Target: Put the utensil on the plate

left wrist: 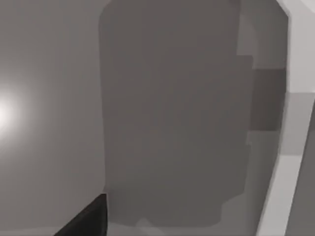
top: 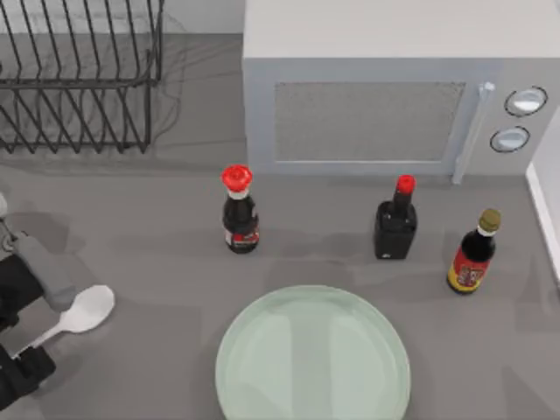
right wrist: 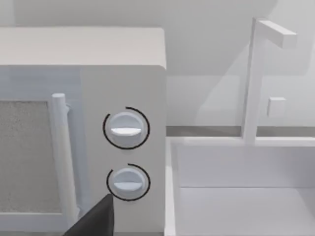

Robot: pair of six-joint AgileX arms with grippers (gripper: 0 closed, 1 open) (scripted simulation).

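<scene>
Left gripper (top: pixel 26 363): seen at the lower left corner of the top view, over the thin end of the spoon's handle. Whether the handle is clamped cannot be told; the dark fingers sit beside it, but contact is not resolved. In the left wrist view one dark fingertip (left wrist: pixel 86 221) is set against bare grey table.

Spoon (top: pixel 80 313): white, lying at the lower left of the top view, oval bowl toward the frame's centre, handle running down-left to the gripper. It is well apart from the plate.

Plate (top: pixel 313 357): pale green, glassy, at lower centre of the top view, nothing on it.

Right arm: parked; in the right wrist view a dark fingertip (right wrist: pixel 96 221) is pointed at the microwave (top: pixel 385 87) and its two dials.

Risks, as judged:
- A grip so near the handle's tip could let the spoon pivot or slip once lifted, the bowl being the heavy end.
- A low carry toward the plate could catch the rim and shove the plate.
- A high, wide swing could brush the red-capped cola bottle (top: pixel 238 213) standing just above the path.

Other items: a black bottle with red cap (top: pixel 395 222), a dark bottle with gold cap (top: pixel 473 255), and a wire rack (top: pixel 79 74) at upper left.

Writing: bottle labels are red and yellow; no text can be read.
</scene>
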